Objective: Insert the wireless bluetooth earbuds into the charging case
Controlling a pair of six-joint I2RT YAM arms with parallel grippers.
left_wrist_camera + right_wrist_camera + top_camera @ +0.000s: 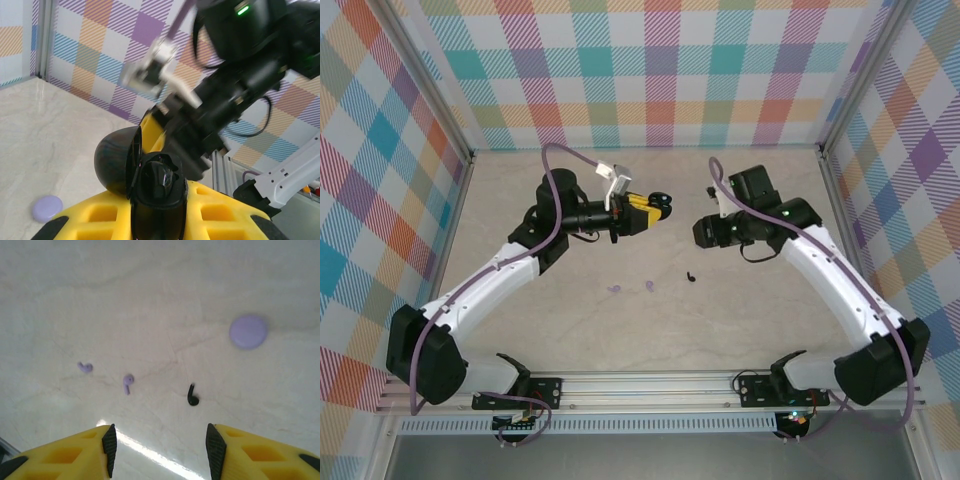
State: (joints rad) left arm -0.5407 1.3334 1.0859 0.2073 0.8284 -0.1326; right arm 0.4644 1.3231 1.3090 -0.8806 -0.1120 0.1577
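The left tool [650, 210] clamps black case [157, 192]; right tool [159, 450] parted over marbled table [150, 300], plaid walls [660, 70].

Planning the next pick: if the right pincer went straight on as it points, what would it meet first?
Likely the table close by the black earbud, which lies just ahead of the open right pincer, a little off its midline. Depth is unclear, so it may land beside it.

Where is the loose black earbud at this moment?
The black earbud lies on the table in the top view, just right of the two lilac earbuds.
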